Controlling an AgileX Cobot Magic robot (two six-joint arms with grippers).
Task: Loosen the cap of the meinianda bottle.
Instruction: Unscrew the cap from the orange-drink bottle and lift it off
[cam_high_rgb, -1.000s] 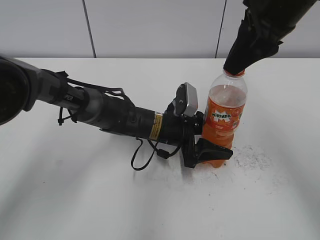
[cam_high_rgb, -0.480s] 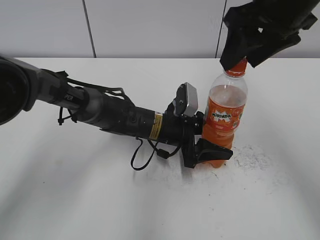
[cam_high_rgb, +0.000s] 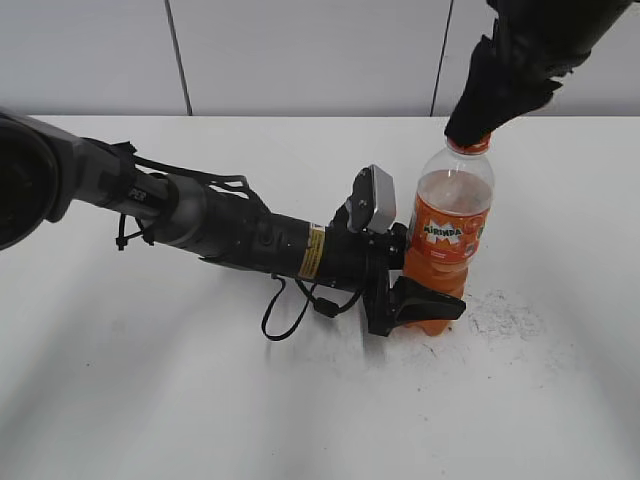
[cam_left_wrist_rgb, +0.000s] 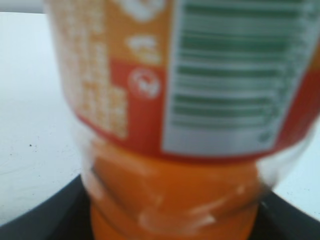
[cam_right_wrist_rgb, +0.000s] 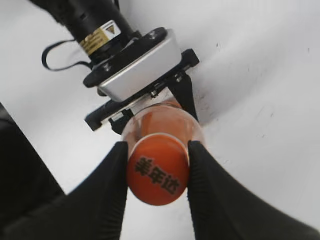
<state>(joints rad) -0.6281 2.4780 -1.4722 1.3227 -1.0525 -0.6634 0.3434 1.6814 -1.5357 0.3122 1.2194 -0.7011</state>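
White desk (cam_high_rgb: 150, 400) fills most of the exterior view, with a pale panelled wall across the top of the frame and a patch of grey scuffing on the surface at lower right. Right of centre stands the clear plastic meinianda bottle of orange drink (cam_high_rgb: 450, 235), upright, its orange label with a green-and-white logo facing the camera.

Both holds look set. The left claw (cam_high_rgb: 415, 305) reaches in from the left edge of the frame and is clamped on the bottle's lower body just below the label; the left wrist view shows only blurred label and orange liquid filling the frame, with dark finger edges at the bottom corners. The right claw (cam_right_wrist_rgb: 157, 170) comes down from the upper right corner of the exterior view, and in the right wrist view its two black fingers (cam_right_wrist_rgb: 112, 175) press either side of the small round orange plastic cap (cam_right_wrist_rgb: 157, 172), which sits at the centre of that frame with dark characters printed on top.

The cap sits on the neck with no gap that I can make out. My judgement is that the gripping is done and the loosening is either under way or yet to come; nothing shows how far the thread has turned.
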